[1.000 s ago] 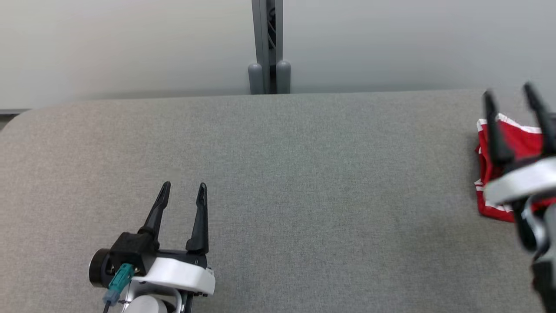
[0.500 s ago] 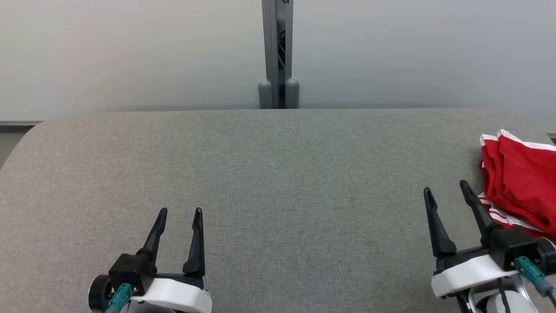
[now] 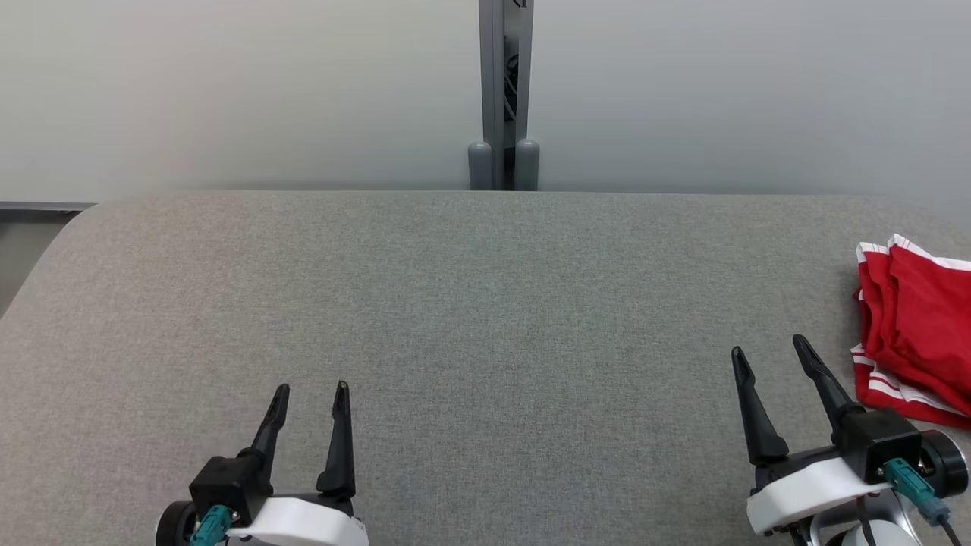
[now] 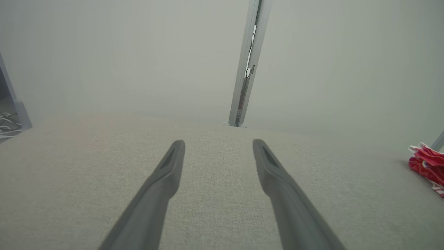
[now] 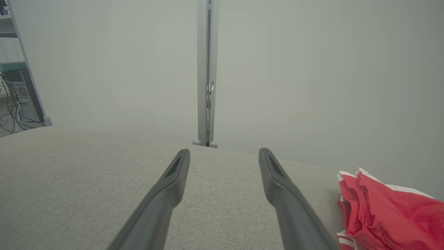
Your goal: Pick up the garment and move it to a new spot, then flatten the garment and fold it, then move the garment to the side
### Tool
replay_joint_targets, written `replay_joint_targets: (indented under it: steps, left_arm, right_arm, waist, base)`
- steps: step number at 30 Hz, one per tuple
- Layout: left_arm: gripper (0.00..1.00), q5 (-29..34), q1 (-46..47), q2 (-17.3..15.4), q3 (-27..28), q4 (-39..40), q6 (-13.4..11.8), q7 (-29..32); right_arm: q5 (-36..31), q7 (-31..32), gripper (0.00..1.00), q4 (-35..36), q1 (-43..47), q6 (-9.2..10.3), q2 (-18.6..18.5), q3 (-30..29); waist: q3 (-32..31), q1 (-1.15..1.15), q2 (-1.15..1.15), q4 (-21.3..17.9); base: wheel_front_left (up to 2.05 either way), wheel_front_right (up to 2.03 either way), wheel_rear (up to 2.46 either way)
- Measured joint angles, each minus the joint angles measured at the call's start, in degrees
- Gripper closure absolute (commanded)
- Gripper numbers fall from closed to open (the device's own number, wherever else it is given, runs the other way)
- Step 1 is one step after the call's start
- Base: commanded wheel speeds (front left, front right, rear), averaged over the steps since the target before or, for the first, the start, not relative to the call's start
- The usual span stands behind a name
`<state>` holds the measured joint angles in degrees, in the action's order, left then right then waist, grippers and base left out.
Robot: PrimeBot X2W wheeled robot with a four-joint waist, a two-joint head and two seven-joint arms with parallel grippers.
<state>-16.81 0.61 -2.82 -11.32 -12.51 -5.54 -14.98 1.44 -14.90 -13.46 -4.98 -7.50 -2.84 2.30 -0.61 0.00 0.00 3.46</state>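
- The red garment with white stripes lies at the right edge of the gray table, at about 3 o'clock in the head view.
- It sits in a small stack of layers, so it looks folded. The folds are a bit bumpy, not neat and flat.
- The left gripper is low at about 7 o'clock. Its two fingers are spread apart and hold nothing.
- The right gripper is low at about 5 o'clock. Its fingers are spread apart too, with nothing between them.
- The garment is near the right gripper, at about 2 o'clock from it, but they do not touch.
- In the right wrist view the garment lies off to the side of the fingers, at about 4 o'clock.
- A gray post stands behind the table at 12 o'clock.
- I think the job is nearly done or done: the garment looks folded and put to the side.
- I see no step left, except maybe tidying the folds.
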Motion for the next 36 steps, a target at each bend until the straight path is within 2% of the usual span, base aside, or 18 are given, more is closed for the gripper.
replay_joint_targets:
  steps: [7, 19, 24, 35, 36]
  left_arm:
    - [0.0, -2.0, -0.1, 0.0, 1.1, 0.2, 0.0, 0.0]
    - [0.0, -4.6, -0.1, 0.0, 2.1, -1.8, 1.5, 0.0]
    - [0.0, -7.2, -0.1, 0.0, 2.5, -2.9, 3.0, 0.0]
    - [0.0, -9.2, -0.1, 0.0, 3.0, -3.7, 3.5, 0.0]
    - [1.0, -9.2, -0.3, 0.0, 3.0, -4.1, 3.5, 0.0]
  right_arm:
    - [0.1, 0.0, 0.0, -0.4, 0.0, 0.0, 0.1, 0.2]
    - [0.5, 0.0, 0.0, -0.8, 0.1, 0.0, 0.2, 1.8]
    - [0.5, 0.0, 0.0, -0.9, 0.1, 0.0, 0.2, 1.8]
    - [0.1, 0.0, 0.0, -1.4, 0.3, 0.0, 0.2, 1.9]
    - [0.1, 0.0, 1.0, -1.9, 0.4, 0.0, 0.3, 1.9]
  waist:
    - [-0.2, 0.0, 0.0, 0.0]
    - [-0.4, 0.0, 0.0, -0.1]
    - [-0.5, 0.0, 0.0, 0.0]
    - [-0.4, 0.0, 0.0, 0.5]
    - [-0.4, 0.0, 0.0, 0.5]
  base:
    - [0.0, 0.0, 0.0]
    - [0.0, 0.0, 0.0]
    - [0.0, 0.0, 0.0]
    - [0.0, 0.0, 0.0]
    - [0.0, 0.0, 0.0]
